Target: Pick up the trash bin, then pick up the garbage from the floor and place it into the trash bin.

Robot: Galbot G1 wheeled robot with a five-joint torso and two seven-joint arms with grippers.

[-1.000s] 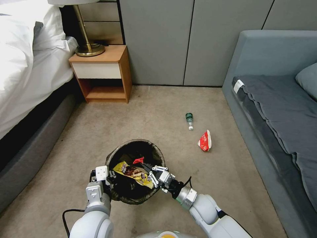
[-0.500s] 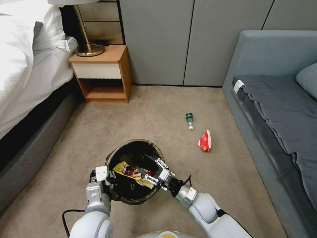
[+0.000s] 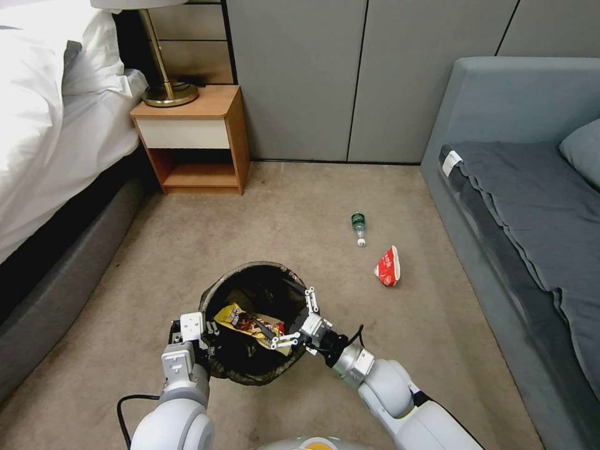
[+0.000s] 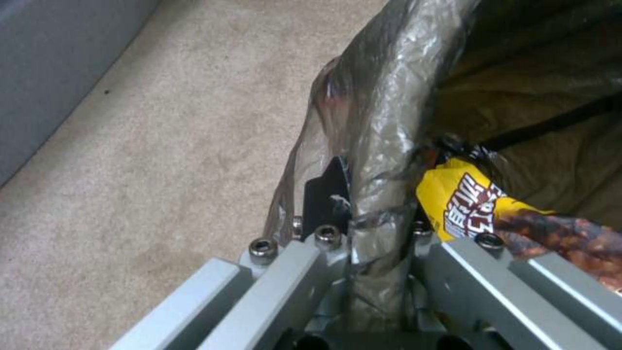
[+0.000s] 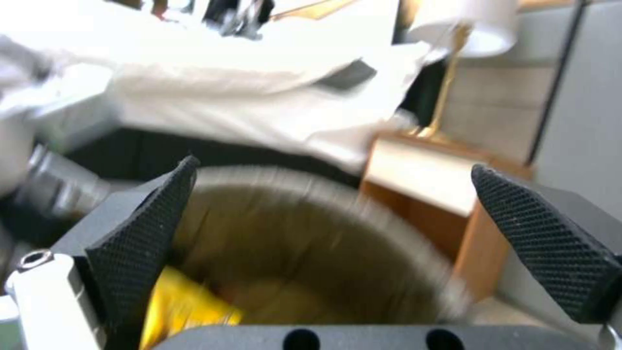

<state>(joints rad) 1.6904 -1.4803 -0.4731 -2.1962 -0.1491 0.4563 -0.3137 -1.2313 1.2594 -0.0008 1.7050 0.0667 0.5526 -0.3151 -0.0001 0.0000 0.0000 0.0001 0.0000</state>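
While the left pincer (image 3: 199, 330) grips the bin (image 3: 220, 292) rim and the right pincer (image 3: 299, 315) gapes over it, a bottle (image 3: 358, 228) and red wrapper (image 3: 388, 267) remain on the floor.

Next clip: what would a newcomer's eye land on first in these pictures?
First, the trash bin low in the middle of the head view, its bag-covered rim pinched by the left tool, with a yellow snack wrapper lying inside. The right tool is at the bin's right rim, wide open and holding nothing. Beyond, on the carpet toward the sofa, lie a small white-capped bottle and a red wrapper.
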